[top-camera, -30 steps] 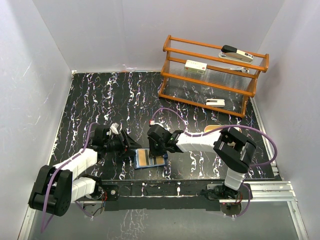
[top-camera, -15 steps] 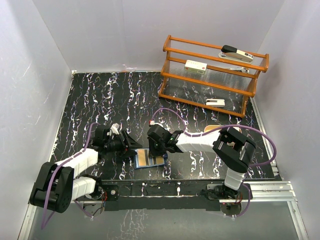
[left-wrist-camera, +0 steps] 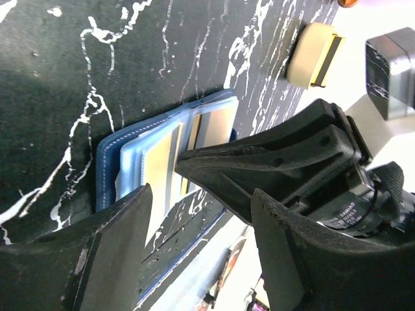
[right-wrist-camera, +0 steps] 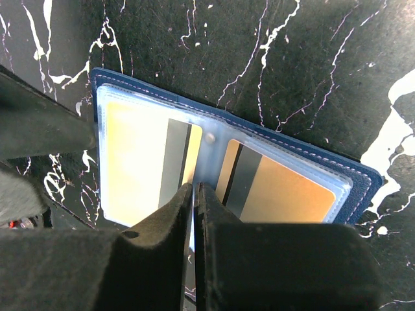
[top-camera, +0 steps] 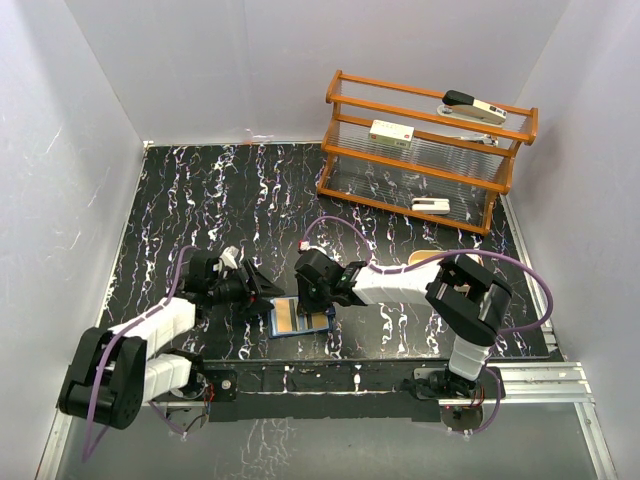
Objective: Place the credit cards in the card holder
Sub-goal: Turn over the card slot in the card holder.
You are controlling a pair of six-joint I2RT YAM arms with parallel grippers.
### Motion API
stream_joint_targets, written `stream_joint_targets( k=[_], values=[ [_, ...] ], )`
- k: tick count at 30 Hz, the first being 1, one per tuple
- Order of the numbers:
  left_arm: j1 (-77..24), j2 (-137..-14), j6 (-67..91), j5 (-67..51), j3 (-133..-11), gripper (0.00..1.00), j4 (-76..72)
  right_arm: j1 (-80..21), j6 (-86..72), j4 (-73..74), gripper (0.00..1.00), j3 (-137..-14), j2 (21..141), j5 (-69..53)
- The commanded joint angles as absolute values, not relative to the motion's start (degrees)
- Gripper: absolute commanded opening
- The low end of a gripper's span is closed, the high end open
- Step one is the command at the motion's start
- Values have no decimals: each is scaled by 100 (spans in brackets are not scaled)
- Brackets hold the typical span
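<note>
The card holder (top-camera: 298, 318) lies open on the black marbled table, navy outside with clear pockets (right-wrist-camera: 292, 146) (left-wrist-camera: 130, 155). Two tan credit cards with dark stripes sit in its pockets, one in the left half (right-wrist-camera: 136, 155) and one in the right half (right-wrist-camera: 285, 191). My right gripper (right-wrist-camera: 193, 186) (top-camera: 320, 308) is shut, its tips down on the holder's middle fold; whether they pinch a clear leaf I cannot tell. My left gripper (left-wrist-camera: 201, 194) (top-camera: 258, 295) stands open at the holder's left edge, holding nothing, with the right gripper's fingers (left-wrist-camera: 272, 155) just beyond it.
A wooden rack (top-camera: 425, 150) with white devices stands at the back right. A beige tray (top-camera: 425, 258) (left-wrist-camera: 314, 55) lies partly under the right arm. The table's near edge and metal rail (top-camera: 540, 375) run just in front of the holder.
</note>
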State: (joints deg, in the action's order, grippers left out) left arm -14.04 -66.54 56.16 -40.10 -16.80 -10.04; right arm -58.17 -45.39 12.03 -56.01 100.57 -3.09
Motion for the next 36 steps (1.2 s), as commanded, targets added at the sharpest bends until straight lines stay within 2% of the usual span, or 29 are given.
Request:
stream_joint_targets(
  k=[1,17,23,36],
  values=[
    [-1389,-6196,5494,-4097,-1871,61,-558,-5887,-4529,1195,5,-5510,10158,-108],
    [-1407,-6474,5145,-3810,-1947,64,-239,-5939,-4669,1132,5,-5367,10143,-98],
    [-1417,-6510,5445,-3977,-1665,64,-806,-5939,-4657,1140,5,-5359,10168,-33],
    [-1480,-6716,5867,-4440,-1642,54,-1536,-5942,-4636,1051,5,-5204,10138,18]
  ],
)
